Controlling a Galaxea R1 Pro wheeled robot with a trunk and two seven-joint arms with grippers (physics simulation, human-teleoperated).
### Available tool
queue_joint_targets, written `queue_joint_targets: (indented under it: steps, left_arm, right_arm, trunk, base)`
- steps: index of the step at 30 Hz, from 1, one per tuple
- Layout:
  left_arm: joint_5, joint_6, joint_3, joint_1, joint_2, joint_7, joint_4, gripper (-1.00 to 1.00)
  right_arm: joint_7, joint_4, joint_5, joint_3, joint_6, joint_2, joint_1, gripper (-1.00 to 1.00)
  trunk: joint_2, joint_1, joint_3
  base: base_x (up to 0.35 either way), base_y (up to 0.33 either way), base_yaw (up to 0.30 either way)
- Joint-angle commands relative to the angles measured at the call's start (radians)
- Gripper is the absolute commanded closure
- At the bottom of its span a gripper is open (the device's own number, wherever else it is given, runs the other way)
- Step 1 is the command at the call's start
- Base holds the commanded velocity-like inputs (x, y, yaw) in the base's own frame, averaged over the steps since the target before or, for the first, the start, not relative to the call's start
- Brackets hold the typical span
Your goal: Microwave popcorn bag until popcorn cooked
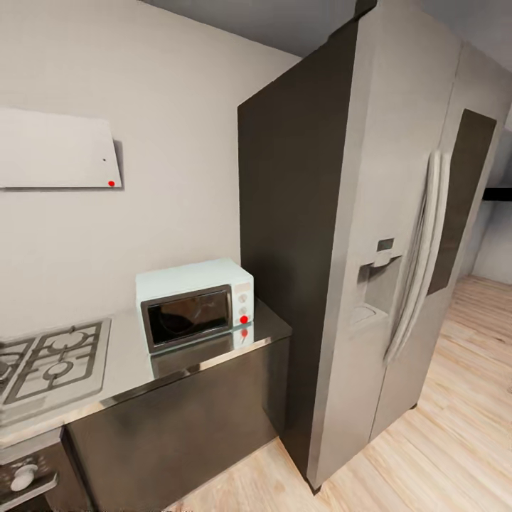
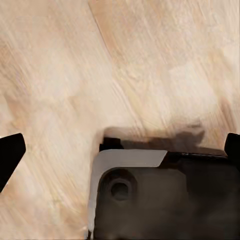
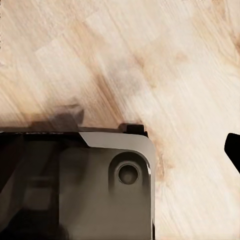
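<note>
microwave (image 1: 193, 302): one, sitting closed on counter (image 1: 128, 355), two knobs
fridge (image 1: 398, 235): one, standing right
pincers: both spread over floor (image 2: 120, 65)

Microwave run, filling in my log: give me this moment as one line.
phase: approach | microwave: door closed, on countertop beside fridge | stove: beside microwave | wrist views: wooden floor

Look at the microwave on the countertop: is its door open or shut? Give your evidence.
Shut. In the head view the microwave shows its dark glass door flat against the front, flush beside the knob panel, with no gap showing at its edges.
</note>
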Motion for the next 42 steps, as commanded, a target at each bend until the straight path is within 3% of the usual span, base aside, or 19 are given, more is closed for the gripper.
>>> queue_joint_targets:
  steps: [1, 3, 4, 7, 11, 15, 22, 27, 36, 42]
  left_arm:
    - [0.001, 0.049, 0.008, 0.020, 0.000, 0.052, 0.001, -1.00]
    - [0.000, 0.227, 0.007, 0.079, -0.007, 0.126, 0.002, -1.00]
    - [-0.001, 0.274, 0.006, 0.107, -0.021, 0.139, 0.002, -1.00]
    - [-0.001, 0.313, 0.005, 0.167, -0.058, 0.152, 0.002, -1.00]
    - [0.000, 0.305, 0.006, 0.192, -0.067, 0.160, 0.001, -1.00]
    - [0.001, 0.232, 0.006, 0.194, -0.071, 0.155, 0.000, -1.00]
    - [0.002, 0.225, 0.009, 0.194, -0.072, 0.153, 0.000, -1.00]
    - [0.002, 0.217, 0.009, 0.194, -0.074, 0.153, 0.000, -1.00]
    - [0.002, 0.215, 0.010, 0.194, -0.091, 0.153, -0.001, -1.00]
    - [0.002, 0.215, 0.010, 0.194, -0.092, 0.154, -0.001, -1.00]
  right_arm:
    - [0.001, 0.004, 0.009, -0.008, -0.007, -0.001, -0.001, -1.00]
    - [0.001, 0.004, 0.009, -0.009, -0.007, -0.001, -0.001, -1.00]
    - [0.001, 0.003, 0.009, -0.009, -0.007, -0.001, -0.001, -1.00]
    - [0.001, 0.003, 0.009, -0.009, -0.008, -0.001, -0.001, -1.00]
    - [0.001, 0.003, 0.009, -0.009, -0.009, -0.001, -0.001, -1.00]
    - [0.001, 0.003, 0.009, -0.009, -0.010, -0.001, -0.001, -1.00]
    - [0.000, 0.002, 0.009, -0.009, -0.014, -0.001, -0.001, -1.00]
    - [-0.002, 0.000, 0.009, -0.016, -0.082, -0.001, -0.001, -1.00]
    - [0.000, -0.227, 0.007, -0.018, -0.087, 0.001, -0.001, -1.00]
    - [0.000, -0.243, 0.008, -0.013, -0.088, 0.001, -0.001, -1.00]
  trunk:
    - [-0.001, 0.000, 0.000]
    - [-0.001, 0.000, 0.000]
    - [-0.001, 0.000, 0.000]
    - [-0.001, 0.000, 0.000]
    - [-0.001, 0.000, 0.000]
    - [-0.001, 0.000, 0.000]
    - [-0.001, 0.000, 0.000]
    - [-0.001, 0.000, 0.000]
    - [-0.001, 0.000, -0.003]
    - [-0.001, 0.000, -0.006]
  base:
    - [-0.005, 0.000, 0.169]
    - [-0.002, 0.000, 0.220]
    - [-0.001, 0.000, 0.243]
    - [0.000, 0.000, 0.255]
    - [0.000, 0.000, 0.271]
    - [0.000, 0.000, 0.276]
    - [0.000, 0.000, 0.277]
    - [0.000, 0.000, 0.277]
    - [0.000, 0.000, 0.277]
    - [0.000, 0.000, 0.277]
